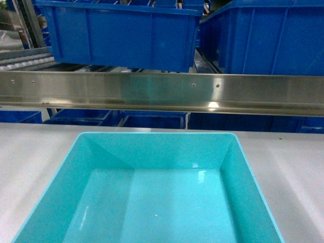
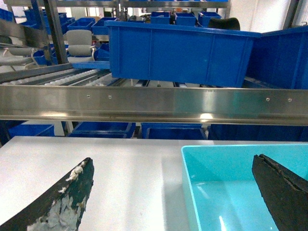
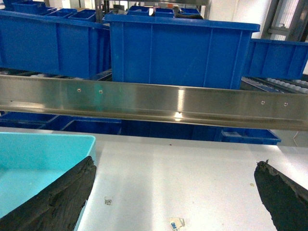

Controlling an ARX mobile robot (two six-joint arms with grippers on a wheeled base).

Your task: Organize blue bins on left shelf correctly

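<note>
One light turquoise blue bin (image 1: 152, 202) sits empty on the white tabletop in front of the left shelf, whose steel front beam (image 1: 162, 91) crosses the head view. Neither gripper shows in the head view. In the left wrist view my left gripper (image 2: 173, 160) is open and straddles the bin's left wall (image 2: 188, 192): one finger is outside over the table, the other over the bin's inside. In the right wrist view my right gripper (image 3: 175, 162) is open over bare table, its left finger (image 3: 62, 197) beside the bin's right wall (image 3: 43, 159).
Royal-blue ribbed crates (image 1: 121, 33) (image 1: 268, 38) stand on the shelf tier behind the beam, and more sit below it (image 1: 152, 120). White roller tracks (image 2: 72, 77) show at the tier's left. Small sticker scraps (image 3: 176, 224) lie on the table (image 3: 192, 173).
</note>
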